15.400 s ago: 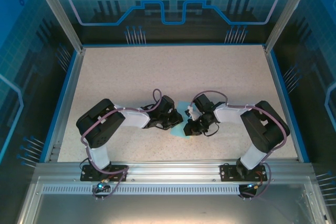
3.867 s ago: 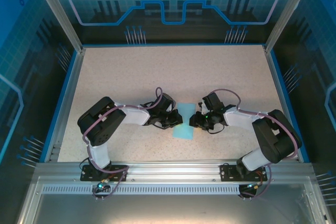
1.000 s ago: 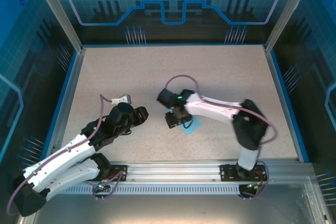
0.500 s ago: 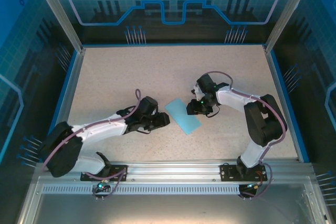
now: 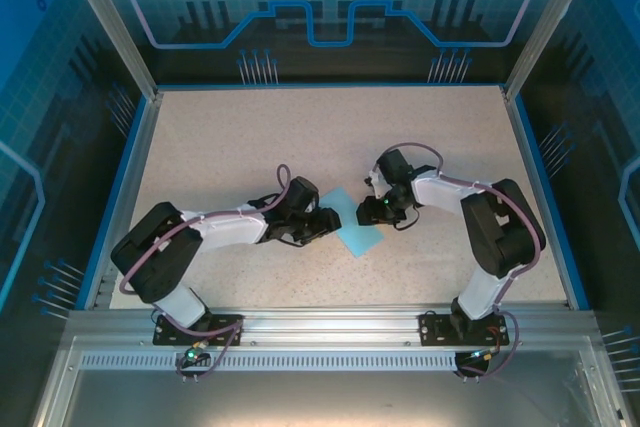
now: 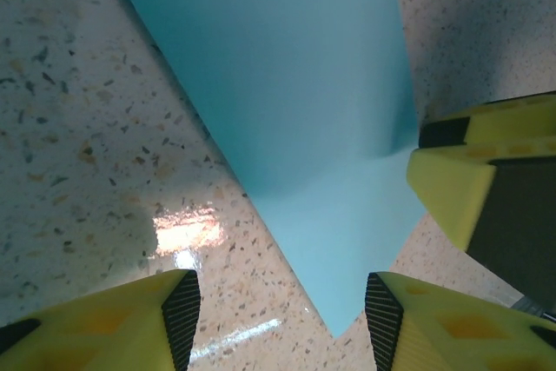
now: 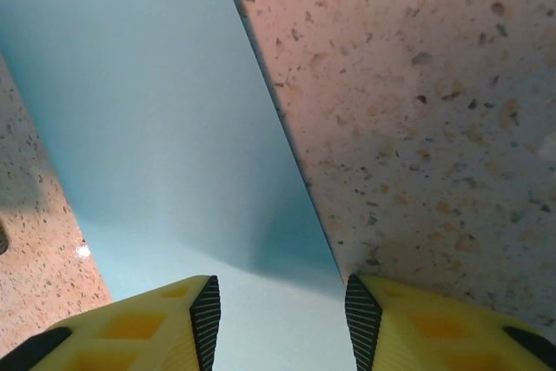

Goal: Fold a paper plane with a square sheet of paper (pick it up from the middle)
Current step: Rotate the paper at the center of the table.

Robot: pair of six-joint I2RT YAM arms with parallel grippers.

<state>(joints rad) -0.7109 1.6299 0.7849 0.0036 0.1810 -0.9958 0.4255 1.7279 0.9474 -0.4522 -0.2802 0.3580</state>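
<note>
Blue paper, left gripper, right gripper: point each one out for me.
blue paper (image 5: 358, 235), top view, middle of its uncovered blue surface.
left gripper (image 6: 280, 314), left wrist view, midway between its fingertips.
right gripper (image 7: 282, 319), right wrist view, midway between its fingertips.

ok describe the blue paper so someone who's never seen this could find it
On the speckled beige table, look near the middle, between the two arms' tips. There lies the light-blue paper, with the left fingers and right fingers at its edges. It is the one plain blue patch on that speckled surface.
</note>
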